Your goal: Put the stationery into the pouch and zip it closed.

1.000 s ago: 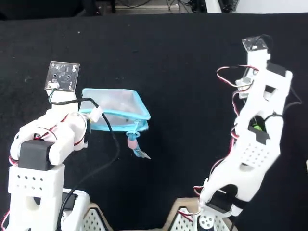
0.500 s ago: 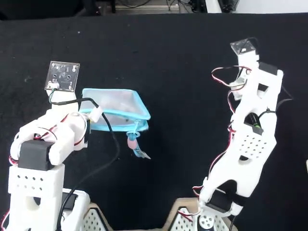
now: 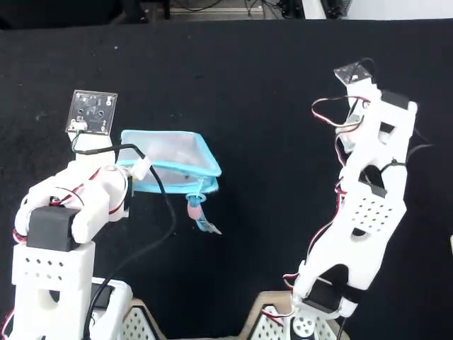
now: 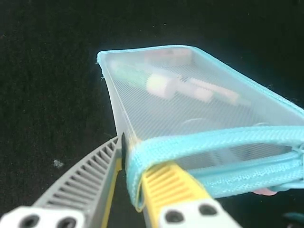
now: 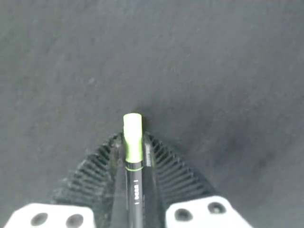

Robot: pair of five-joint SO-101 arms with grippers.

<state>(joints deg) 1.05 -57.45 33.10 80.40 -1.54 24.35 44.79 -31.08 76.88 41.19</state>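
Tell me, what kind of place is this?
Probably a robot lab or workshop. Two robot arms stand at a black table: the left gripper grips a mesh pouch, the right gripper a pen. Cables lie beyond the far edge.

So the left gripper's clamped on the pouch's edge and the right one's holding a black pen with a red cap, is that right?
Not quite: the cap is light green, not red. The right wrist view shows the right gripper shut on a black pen with a light green cap. The rest holds: the left gripper is clamped on the edge of the pouch.
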